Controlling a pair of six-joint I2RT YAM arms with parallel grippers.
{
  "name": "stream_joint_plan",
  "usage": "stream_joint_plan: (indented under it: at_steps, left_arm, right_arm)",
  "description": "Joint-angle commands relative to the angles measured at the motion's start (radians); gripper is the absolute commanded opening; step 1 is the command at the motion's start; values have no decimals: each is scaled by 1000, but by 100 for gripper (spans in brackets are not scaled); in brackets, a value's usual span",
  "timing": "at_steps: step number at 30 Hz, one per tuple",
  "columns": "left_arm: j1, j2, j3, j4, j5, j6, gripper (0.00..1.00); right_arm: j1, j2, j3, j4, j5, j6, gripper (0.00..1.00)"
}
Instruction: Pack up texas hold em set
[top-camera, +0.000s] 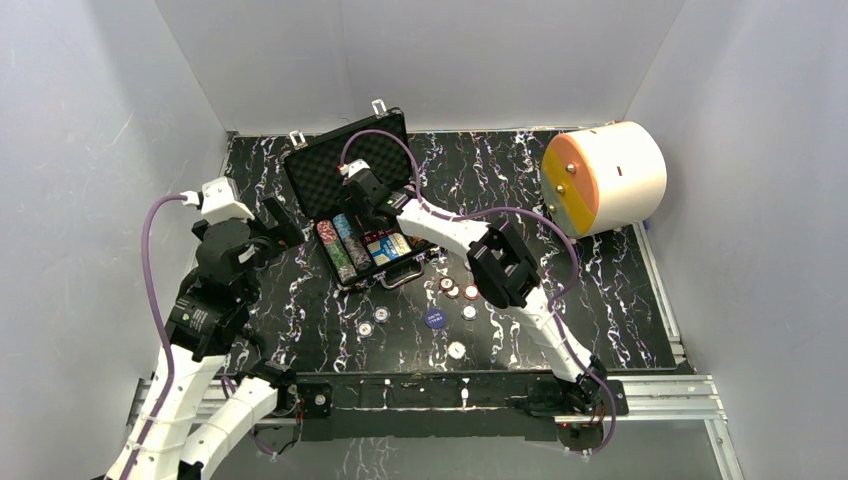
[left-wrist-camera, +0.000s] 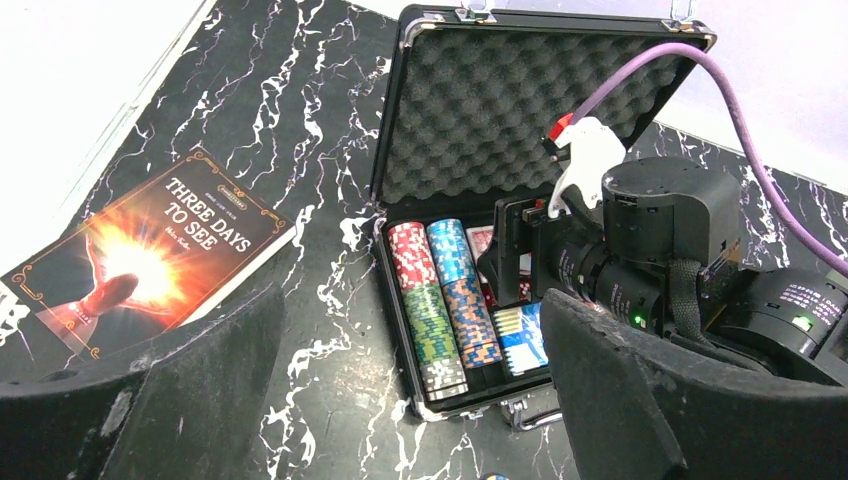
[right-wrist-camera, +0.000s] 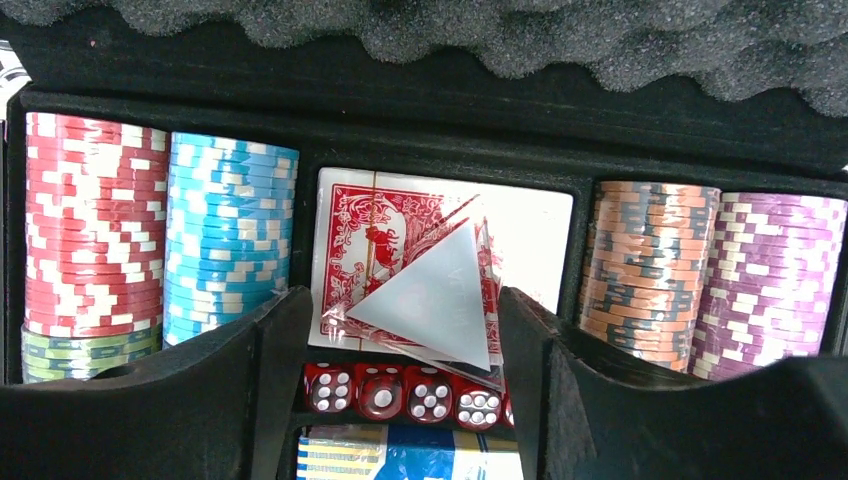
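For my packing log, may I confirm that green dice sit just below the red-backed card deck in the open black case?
Not quite: the right wrist view shows red dice, not green, just below the red-backed card deck in the open black case.

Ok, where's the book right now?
In the left wrist view, the book lies flat on the table, left of the open case.
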Motion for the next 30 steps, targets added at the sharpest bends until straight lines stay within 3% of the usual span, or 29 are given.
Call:
stream_joint_plan:
  at_steps: [1, 9, 20, 25, 30]
  left_arm:
    - [7, -4, -7, 7, -4, -5, 98]
    - [6, -16, 2, 6, 28, -3, 98]
    - [7, -13, -68, 7, 163, -60, 98]
    - [7, 12, -108, 41, 203, -81, 98]
    - [6, 29, -140, 81, 202, -108, 98]
  right_arm:
    - [-1, -51, 28, 49, 4, 2, 79]
    - [0, -271, -136, 61, 36, 43, 82]
    - [6, -756, -761, -38, 13, 233, 80]
    - [49, -824, -903, -156, 2, 342, 80]
    - [124, -789, -955, -170, -47, 408, 80]
